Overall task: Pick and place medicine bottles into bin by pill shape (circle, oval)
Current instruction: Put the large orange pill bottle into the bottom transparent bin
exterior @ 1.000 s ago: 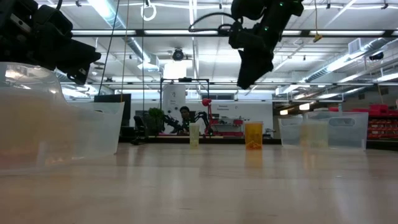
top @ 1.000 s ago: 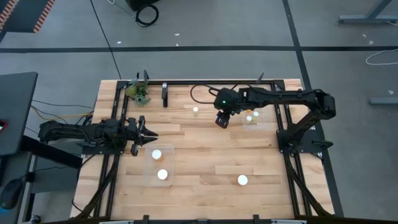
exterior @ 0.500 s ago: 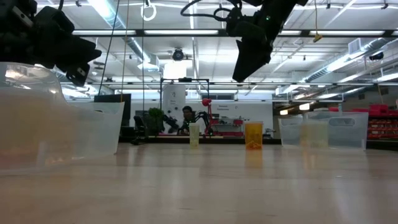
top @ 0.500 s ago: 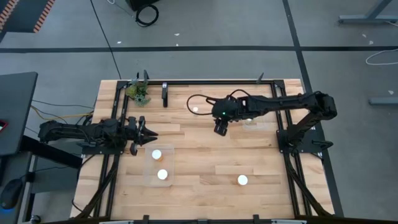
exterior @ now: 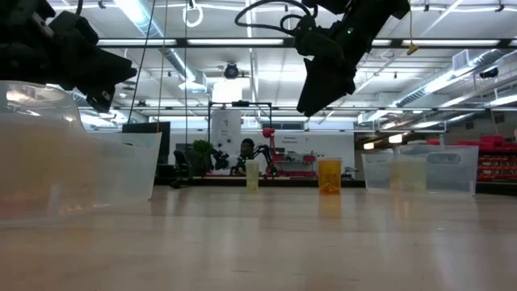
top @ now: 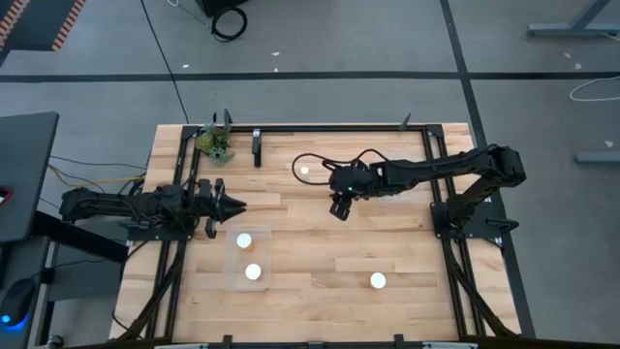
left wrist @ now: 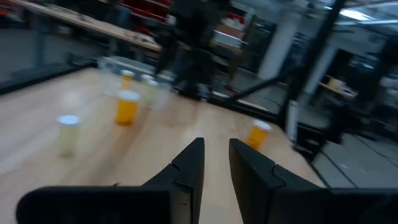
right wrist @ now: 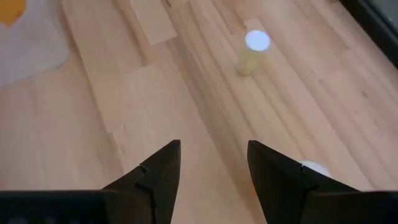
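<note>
A pale bottle (top: 304,171) with a white cap stands on the table near the far edge. It also shows in the right wrist view (right wrist: 254,51) and the low view (exterior: 252,174). An orange bottle (top: 377,281) stands near the front edge and also shows in the low view (exterior: 329,175). Two white-capped bottles (top: 244,240) (top: 253,272) stand in the clear left bin (top: 232,262). My right gripper (top: 338,206) hangs open and empty above the table's middle (right wrist: 211,168). My left gripper (top: 235,206) waits at the left, slightly open and empty (left wrist: 216,165).
The right arm partly hides a clear bin (top: 395,190) at the right. A small green plant (top: 215,143) stands at the far left corner. A black frame (top: 339,127) runs along the far edge. Bare wood lies between the bins. A person shows in the room behind (exterior: 240,152).
My right gripper has gone from beside the right bin toward the table's near edge and a little to the left. It stays high above the wood. No bottle has moved.
</note>
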